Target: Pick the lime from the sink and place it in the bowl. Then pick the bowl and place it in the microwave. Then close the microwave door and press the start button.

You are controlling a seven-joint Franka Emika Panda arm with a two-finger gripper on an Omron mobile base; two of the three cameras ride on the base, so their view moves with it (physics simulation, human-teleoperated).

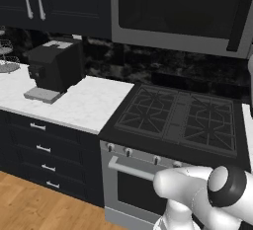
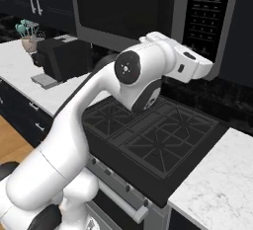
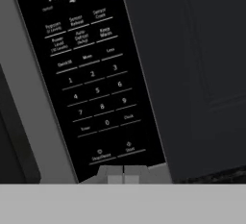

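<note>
The microwave [image 1: 178, 12] hangs above the stove. Its door [image 2: 123, 7], with the dark glass window, is closed. The control panel [image 3: 91, 74] reads 10:00, and the start button [image 3: 129, 147] sits in its bottom row. My gripper [image 3: 123, 172] is shut, its two tips pressed together at the panel's lower edge, just below the start button. In the right base view the hand [image 2: 192, 63] reaches up to the bottom of the control panel [image 2: 205, 12]. The lime, the bowl and the sink are out of view.
A black gas stove [image 1: 178, 118] lies under the microwave, with the oven handle [image 1: 131, 170] in front. A dark coffee machine [image 1: 54, 66] stands on the white marble counter [image 1: 84, 105]. A dark cabinet [image 3: 202, 64] adjoins the panel.
</note>
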